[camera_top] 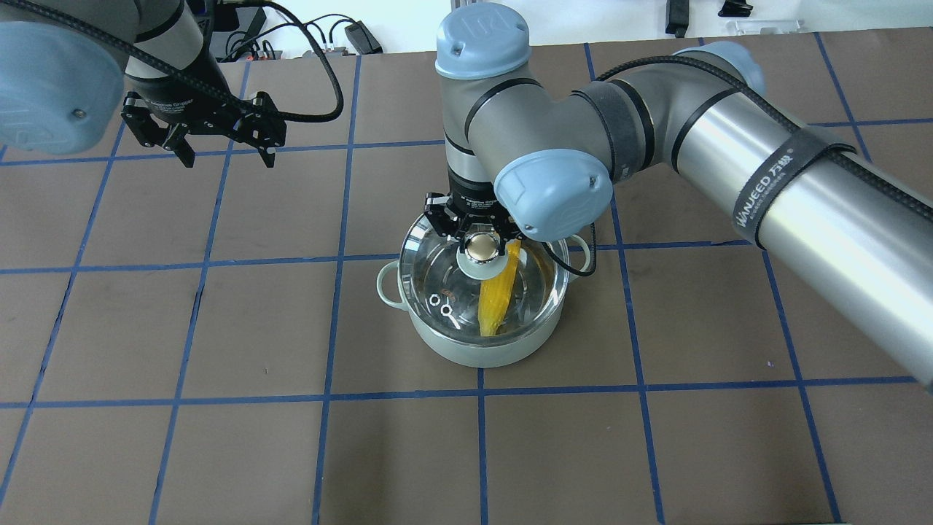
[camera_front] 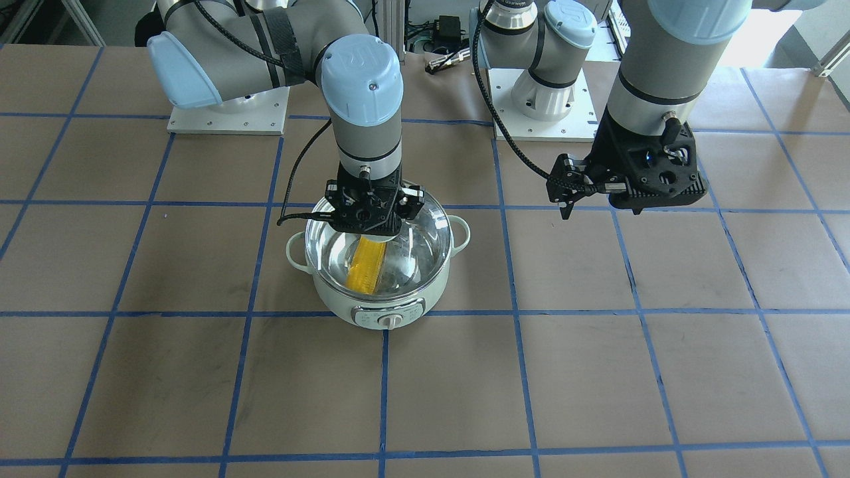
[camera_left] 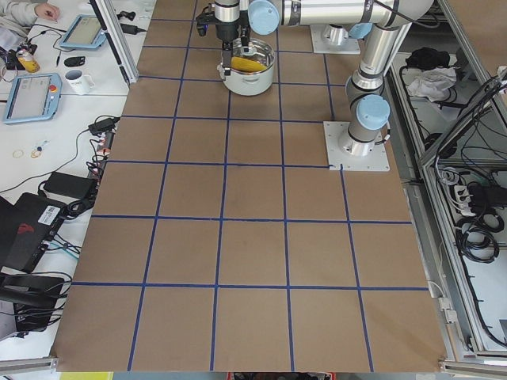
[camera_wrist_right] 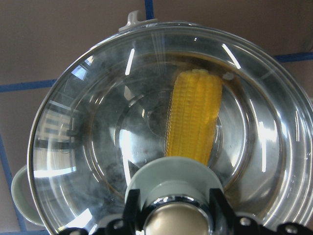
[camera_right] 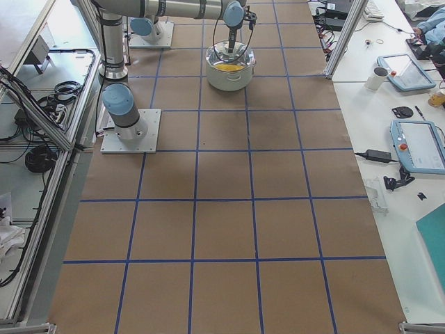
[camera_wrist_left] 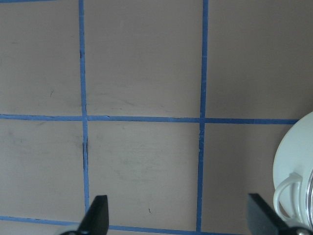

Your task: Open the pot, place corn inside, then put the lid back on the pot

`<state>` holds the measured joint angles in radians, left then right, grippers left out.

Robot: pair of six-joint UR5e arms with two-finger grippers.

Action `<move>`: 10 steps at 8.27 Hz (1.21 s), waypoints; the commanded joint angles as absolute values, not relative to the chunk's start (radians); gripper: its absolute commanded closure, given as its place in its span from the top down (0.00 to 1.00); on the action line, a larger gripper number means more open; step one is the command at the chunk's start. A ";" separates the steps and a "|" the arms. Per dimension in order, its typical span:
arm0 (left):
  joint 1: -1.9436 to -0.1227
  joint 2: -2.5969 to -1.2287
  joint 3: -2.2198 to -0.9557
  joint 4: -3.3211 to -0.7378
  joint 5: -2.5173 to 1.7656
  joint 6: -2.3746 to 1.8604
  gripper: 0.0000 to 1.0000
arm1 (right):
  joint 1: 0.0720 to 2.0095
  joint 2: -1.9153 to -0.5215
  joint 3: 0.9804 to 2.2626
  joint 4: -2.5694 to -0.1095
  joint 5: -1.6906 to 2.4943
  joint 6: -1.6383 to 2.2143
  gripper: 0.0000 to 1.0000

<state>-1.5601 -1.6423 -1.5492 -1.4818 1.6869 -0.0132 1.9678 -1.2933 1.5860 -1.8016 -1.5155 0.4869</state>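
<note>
The pale mint-green pot (camera_front: 345,295) stands mid-table, its silver knob panel toward the front camera. The yellow corn (camera_front: 368,265) lies inside it, seen through the glass in the overhead view (camera_top: 496,299) and the right wrist view (camera_wrist_right: 193,117). The clear glass lid (camera_top: 437,281) covers the pot's mouth; I cannot tell whether it rests fully on the rim. My right gripper (camera_top: 481,246) is shut on the lid's beige knob (camera_wrist_right: 178,220). My left gripper (camera_top: 227,157) is open and empty, hovering over bare table well to the pot's side.
The table is brown paper with a blue tape grid. Both arm bases (camera_front: 538,99) are bolted at the robot's edge. The left wrist view shows the pot's side and loop handle (camera_wrist_left: 288,196) at its right edge. Operator desks with tablets (camera_right: 417,142) line the far side.
</note>
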 commanded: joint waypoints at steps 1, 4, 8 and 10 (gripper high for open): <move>-1.565 -1.632 -1.549 -1.485 1.687 -0.014 1.00 | 1.959 -1.295 1.585 -1.796 -1.488 0.488 0.33; -1.565 -1.651 -1.548 -1.482 1.689 -0.015 1.00 | 1.959 -1.293 1.586 -1.795 -1.488 0.486 0.33; -1.563 -1.649 -1.549 -1.482 1.689 -0.015 1.00 | 1.959 -1.292 1.586 -1.798 -1.499 0.463 0.53; -1.563 -1.658 -1.549 -1.480 1.684 -0.011 1.00 | 1.959 -1.293 1.586 -1.799 -1.502 0.460 0.59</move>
